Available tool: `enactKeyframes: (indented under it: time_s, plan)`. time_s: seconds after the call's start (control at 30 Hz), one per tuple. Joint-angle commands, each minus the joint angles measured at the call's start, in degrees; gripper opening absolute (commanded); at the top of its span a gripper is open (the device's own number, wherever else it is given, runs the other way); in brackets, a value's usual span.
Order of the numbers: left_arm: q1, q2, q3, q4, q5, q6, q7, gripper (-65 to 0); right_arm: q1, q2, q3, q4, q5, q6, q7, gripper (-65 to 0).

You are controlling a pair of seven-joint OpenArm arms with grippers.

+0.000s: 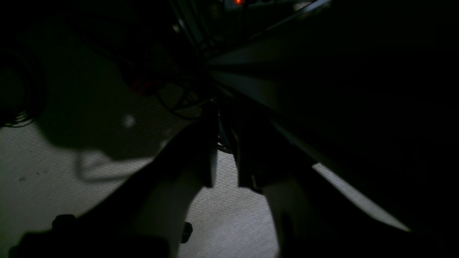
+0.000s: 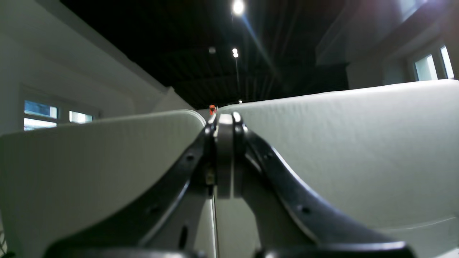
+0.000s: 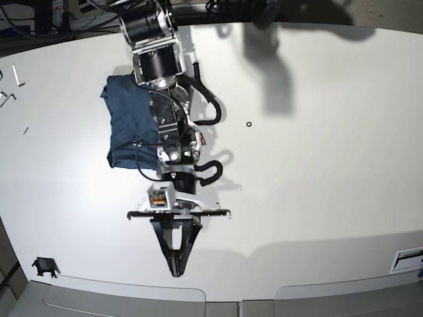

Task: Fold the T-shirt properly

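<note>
A: The table (image 3: 317,165) is taken as landmark. The T-shirt (image 3: 129,129) is seen near its far left part, a compact navy bundle, long axis running far-to-near, partly hidden by the right arm.

B: Handling?

A: Soft, light, limp is judged; hem corners are best pinched. The right gripper (image 3: 176,261) is clenched on nothing, near the table's front edge. The left gripper (image 1: 226,172) is parted, empty, off the table.

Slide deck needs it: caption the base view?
Right gripper shut above the white table; folded navy T-shirt lies behind the arm.
</note>
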State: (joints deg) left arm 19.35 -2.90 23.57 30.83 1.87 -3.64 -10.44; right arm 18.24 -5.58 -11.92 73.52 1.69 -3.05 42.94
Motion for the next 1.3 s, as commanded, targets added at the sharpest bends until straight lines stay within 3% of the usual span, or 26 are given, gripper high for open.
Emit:
enactKeyframes:
  time_s: [0.0,0.13,0.27,0.4,0.57,0.67,0.73,0.87,0.97,1.13,1.27]
  plan:
    - [0.5,0.1,0.1,0.3,0.1,-0.6,-0.8,-56.9,2.4,-0.3,-0.1,1.0,-0.2,0.0,1.4,-65.0]
    - [0.5,0.1,0.1,0.3,0.1,-0.6,-0.8,-56.9,5.1,-0.1,0.0,1.0,-1.2,0.0,1.3,-65.0]
    - [0.5,0.1,0.1,0.3,0.1,-0.6,-0.8,-56.9,6.6,0.3,0.0,1.0,-6.4,0.1,1.3,-65.0]
    - [0.5,0.1,0.1,0.3,0.1,-0.6,-0.8,-56.9,6.6,2.2,0.0,1.0,-13.9,0.1,1.1,-65.0]
    - [0.5,0.1,0.1,0.3,0.1,-0.6,-0.9,-56.9,5.8,4.9,-0.2,1.0,-15.0,0.1,0.1,-65.0]
    - [0.5,0.1,0.1,0.3,0.1,-0.6,-0.9,-56.9,4.7,5.6,-0.5,1.0,-15.0,0.3,-5.0,-65.0]
    - [0.5,0.1,0.1,0.3,0.1,-0.6,-0.9,-56.9,4.2,5.6,-1.4,1.0,-14.9,0.7,-14.5,-65.0]
    - [0.5,0.1,0.1,0.3,0.1,-0.6,-1.0,-56.9,3.9,5.5,-5.1,1.0,-9.2,0.7,-33.0,-65.0]
    - [0.5,0.1,0.1,0.3,0.1,-0.6,-1.0,-56.9,3.9,5.4,-7.6,1.0,-1.7,0.7,-42.3,-65.0]
    - [0.5,0.0,0.1,0.3,0.1,-0.6,-1.3,-56.9,3.7,4.7,-10.3,1.0,8.1,0.7,-43.8,-65.0]
    - [0.7,0.0,0.1,0.3,0.2,-0.6,-2.0,-56.9,3.5,3.6,-11.0,1.0,14.6,0.9,-40.7,-65.0]
